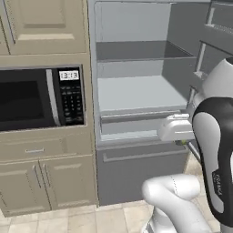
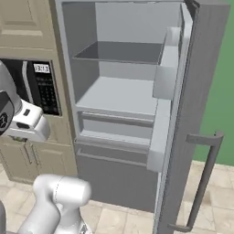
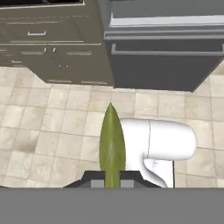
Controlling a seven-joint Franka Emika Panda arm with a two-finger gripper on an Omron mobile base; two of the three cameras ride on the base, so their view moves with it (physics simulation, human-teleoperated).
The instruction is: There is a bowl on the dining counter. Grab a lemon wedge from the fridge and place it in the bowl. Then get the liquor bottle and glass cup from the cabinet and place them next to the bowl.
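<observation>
Holding the lemon wedge [image 3: 112, 144], my pincer [image 3: 112, 181] is clenched on its lower end, so the yellow-green sliver sticks straight out over the tiled floor [image 3: 52, 131]. I see the fridge [image 2: 123, 98] open ahead, door [image 2: 201, 105] swung wide, shelves bare, microwave [image 1: 41, 98] beside it.

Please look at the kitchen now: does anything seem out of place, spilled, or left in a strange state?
Nothing is spilled or damaged. The fridge stands wide open, its door swung far out and its shelves bare. The lemon wedge is pinched between the fingers above the floor tiles, outside the fridge.
</observation>
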